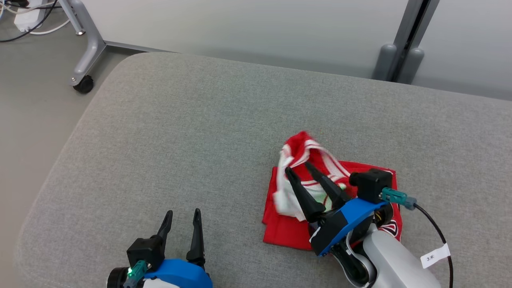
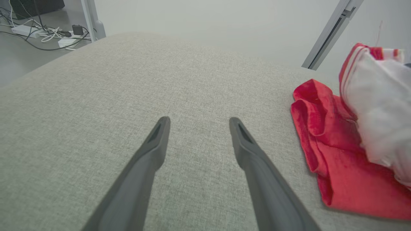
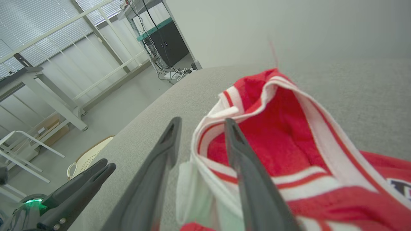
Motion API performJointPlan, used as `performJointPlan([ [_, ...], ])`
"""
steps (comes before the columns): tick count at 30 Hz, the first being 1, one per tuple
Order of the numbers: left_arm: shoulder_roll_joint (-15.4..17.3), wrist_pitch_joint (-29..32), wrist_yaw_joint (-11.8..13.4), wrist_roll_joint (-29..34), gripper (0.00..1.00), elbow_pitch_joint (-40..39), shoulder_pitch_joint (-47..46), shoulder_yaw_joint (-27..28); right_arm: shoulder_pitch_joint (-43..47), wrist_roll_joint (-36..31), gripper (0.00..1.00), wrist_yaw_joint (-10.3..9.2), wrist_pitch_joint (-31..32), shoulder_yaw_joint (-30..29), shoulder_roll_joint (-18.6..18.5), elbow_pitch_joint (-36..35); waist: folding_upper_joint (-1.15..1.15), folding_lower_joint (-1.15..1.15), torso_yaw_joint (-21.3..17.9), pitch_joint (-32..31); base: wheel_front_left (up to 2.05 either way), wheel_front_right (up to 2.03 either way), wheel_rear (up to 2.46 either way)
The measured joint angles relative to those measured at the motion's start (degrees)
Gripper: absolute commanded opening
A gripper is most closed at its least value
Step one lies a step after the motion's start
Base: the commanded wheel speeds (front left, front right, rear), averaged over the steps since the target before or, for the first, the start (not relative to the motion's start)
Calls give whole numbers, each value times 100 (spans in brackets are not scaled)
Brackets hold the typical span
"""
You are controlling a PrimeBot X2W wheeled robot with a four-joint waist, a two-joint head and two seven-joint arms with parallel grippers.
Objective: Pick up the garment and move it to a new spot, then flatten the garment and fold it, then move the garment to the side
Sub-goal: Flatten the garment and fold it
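Parted right claw [image 1: 298, 168] over crumpled red-and-white garment [image 1: 288, 232] on grey worktop [image 1: 180, 132].
Left claw [image 1: 183, 212] wide, empty; white cable tag [image 1: 435, 256] reading "3" plus an unclear mark.

The garment [image 1: 285, 234] is partly covered by the right gripper [image 1: 297, 167]; its raised flap is blurred, and its logo [image 3: 399, 187] is cut off.

Grey fabric-covered surface [image 1: 200, 132] w/ rounded corner, backed by pale plain wall [image 1: 240, 24] and grey upright post [image 1: 404, 52]. Grey floor [image 1: 28, 100] at left carries metal frame leg [image 1: 91, 50] on black caster [image 1: 84, 85], plus power strip [image 2: 24, 30] w/ cables. Slatted blinds [image 3: 29, 29] and dark cabinet [image 3: 170, 45] beyond; light soft, even.
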Motion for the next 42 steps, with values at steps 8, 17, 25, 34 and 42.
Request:
performJointPlan([
  [8, -2, -1, 23, 118, 100, -88, 8, 214, -41, -509, 100, 0, -479, -604, -53, 305, 0, 0, -478, -14, 0, 0, 0],
  [17, -3, -1, 15, 389, 100, -175, -99, 434, 353, -1545, 100, 0, -638, -1828, -201, 545, 0, 0, -1226, -165, 0, 0, 0],
  [25, -2, 0, 18, 684, 100, -177, 135, 583, 912, -2156, 100, 0, -648, -2499, -67, 499, 0, 0, -1562, -472, 0, 0, 0],
  [34, -3, -1, 18, 764, 100, -279, 539, 671, 1358, -2625, 100, 0, -648, -3019, 87, 561, 0, -1, -1692, -752, 0, 0, 0],
  [42, -3, 0, 15, 758, 100, -272, 590, 621, 1417, -2698, 100, 0, -648, -3072, 153, 566, 0, 0, -1633, -766, 0, 0, 0],
])
